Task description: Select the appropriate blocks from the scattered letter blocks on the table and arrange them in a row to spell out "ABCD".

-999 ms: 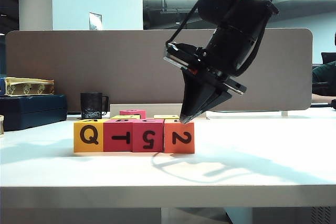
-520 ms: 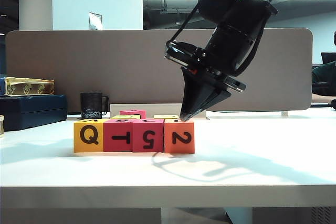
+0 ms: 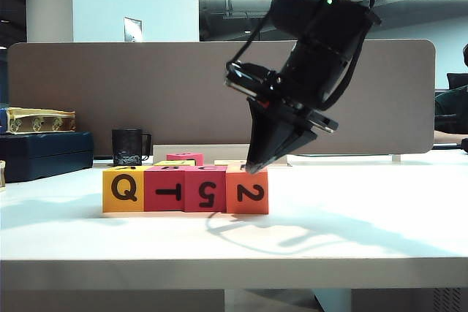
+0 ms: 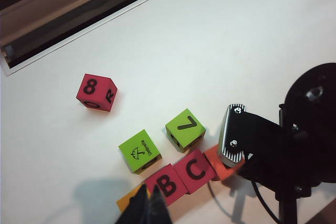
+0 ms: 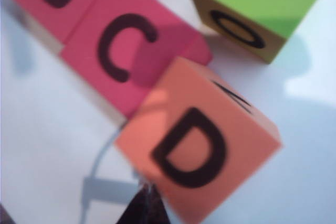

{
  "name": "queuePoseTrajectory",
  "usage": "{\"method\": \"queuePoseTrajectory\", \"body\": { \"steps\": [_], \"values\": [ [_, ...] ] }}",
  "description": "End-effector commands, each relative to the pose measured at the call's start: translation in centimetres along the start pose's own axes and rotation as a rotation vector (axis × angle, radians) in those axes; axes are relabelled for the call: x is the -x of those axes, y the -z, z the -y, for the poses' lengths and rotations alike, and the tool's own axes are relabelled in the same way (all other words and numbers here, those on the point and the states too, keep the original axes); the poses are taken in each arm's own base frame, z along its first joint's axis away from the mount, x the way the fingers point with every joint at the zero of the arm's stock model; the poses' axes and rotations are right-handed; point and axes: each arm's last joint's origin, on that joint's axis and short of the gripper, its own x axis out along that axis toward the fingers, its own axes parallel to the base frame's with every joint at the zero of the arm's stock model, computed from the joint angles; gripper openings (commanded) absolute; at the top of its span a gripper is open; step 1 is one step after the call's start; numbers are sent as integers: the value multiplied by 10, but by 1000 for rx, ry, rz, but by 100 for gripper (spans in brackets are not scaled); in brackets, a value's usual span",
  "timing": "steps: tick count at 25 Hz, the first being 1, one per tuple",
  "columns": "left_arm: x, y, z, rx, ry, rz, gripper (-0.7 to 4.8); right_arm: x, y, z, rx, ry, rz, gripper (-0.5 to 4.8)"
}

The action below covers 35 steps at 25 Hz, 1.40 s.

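Right end effector (image 3: pixel 252 169) touching salmon-orange cube (image 3: pixel 248 191) — left end effector (image 4: pixel 148 206) closed.

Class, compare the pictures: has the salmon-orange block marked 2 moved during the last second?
Yes. The salmon-orange block has slid slightly left, closing against the magenta 5 block, nudged by the shut right gripper.

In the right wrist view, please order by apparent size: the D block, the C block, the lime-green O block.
1. D block, largest; it is nearest the camera.
2. C block.
3. Lime-green O block, cropped, so unsure.
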Motion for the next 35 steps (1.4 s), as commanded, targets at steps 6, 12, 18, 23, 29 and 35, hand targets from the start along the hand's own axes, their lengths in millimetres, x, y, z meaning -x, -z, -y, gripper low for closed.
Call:
{"method": "queuePoseTrajectory", "body": {
  "steps": [6,12,18,23,29,35],
  "values": [
    [3,-1,0,0,-1,14,-6,13,-9,-4,10,-2,35,-2],
    [3,-1,0,-1,-1,14,-6,18,-6,-6,-16,-6,-48,-2],
    [3,-1,0,-1,-1,14,-6,18,-2,-6,-30,-4,-91,-2],
    [4,-1,0,-1,-1,15,-6,15,-3,-5,-19,-1,-80,-2],
    [4,-1,0,-1,-1,15,-6,3,-1,-1,-28,-4,-108,-2],
    [4,-1,0,-1,-1,16,-6,-5,-2,1,-22,-1,-89,-2]
  ]
}}
